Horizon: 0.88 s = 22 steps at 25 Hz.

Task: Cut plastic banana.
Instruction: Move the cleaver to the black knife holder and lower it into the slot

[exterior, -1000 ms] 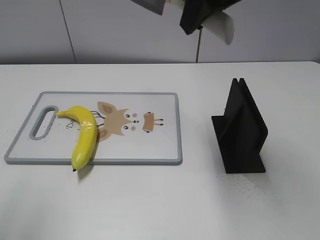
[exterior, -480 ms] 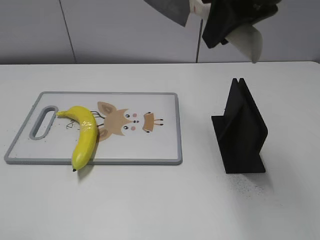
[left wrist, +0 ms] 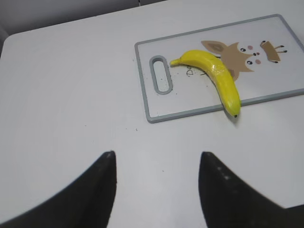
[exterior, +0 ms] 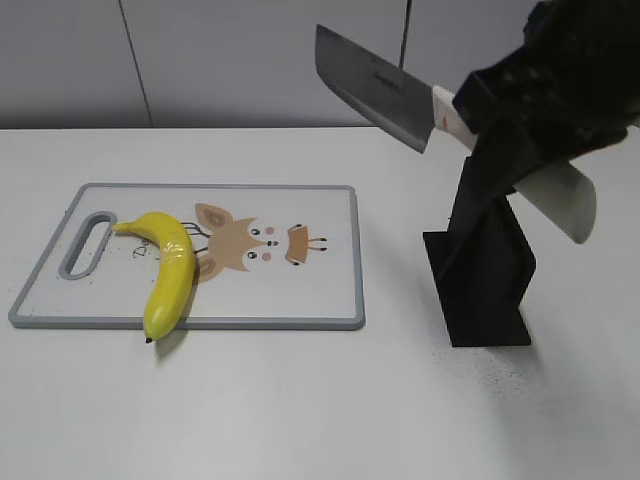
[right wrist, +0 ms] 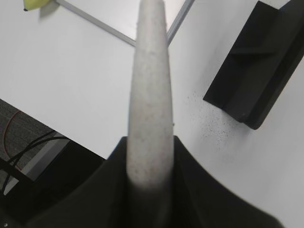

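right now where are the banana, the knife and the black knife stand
plastic banana (exterior: 170,272), exterior view, middle of its yellow body
knife (exterior: 375,88), exterior view, flat of the steel blade
black knife stand (exterior: 490,270), exterior view, its broad side face

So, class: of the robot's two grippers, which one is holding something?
The right gripper: its fingers are shut on the cleaver, raised above the black knife stand. The left gripper is open and empty.

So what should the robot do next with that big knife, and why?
Probably carry the steel cleaver with the white handle down into the black knife stand. The right gripper holds it high beside the black knife stand, far from the banana lying on the grey-rimmed cutting board.
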Motion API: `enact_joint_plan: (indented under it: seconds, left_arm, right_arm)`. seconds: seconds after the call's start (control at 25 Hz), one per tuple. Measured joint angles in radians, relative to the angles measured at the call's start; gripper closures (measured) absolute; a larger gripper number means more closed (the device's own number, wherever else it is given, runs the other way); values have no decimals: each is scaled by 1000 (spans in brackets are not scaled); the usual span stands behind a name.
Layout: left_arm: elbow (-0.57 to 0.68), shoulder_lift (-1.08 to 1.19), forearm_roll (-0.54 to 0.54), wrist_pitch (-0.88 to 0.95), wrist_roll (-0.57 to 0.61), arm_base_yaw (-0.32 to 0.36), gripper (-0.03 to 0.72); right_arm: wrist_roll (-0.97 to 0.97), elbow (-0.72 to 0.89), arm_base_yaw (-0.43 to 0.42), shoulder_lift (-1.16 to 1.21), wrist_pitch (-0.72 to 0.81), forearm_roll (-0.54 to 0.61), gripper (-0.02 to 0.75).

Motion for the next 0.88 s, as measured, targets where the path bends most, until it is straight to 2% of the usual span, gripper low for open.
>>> enact_joint_plan:
  seconds: [0.52, 0.88]
  left_arm:
    - [220, -305, 2, 1, -37, 0, 158]
    - [266, -345, 2, -13, -39, 0, 159]
  right_arm:
    - [124, 297, 0, -164, -118, -14, 559]
    - [217, 430, 0, -279, -151, -50, 559]
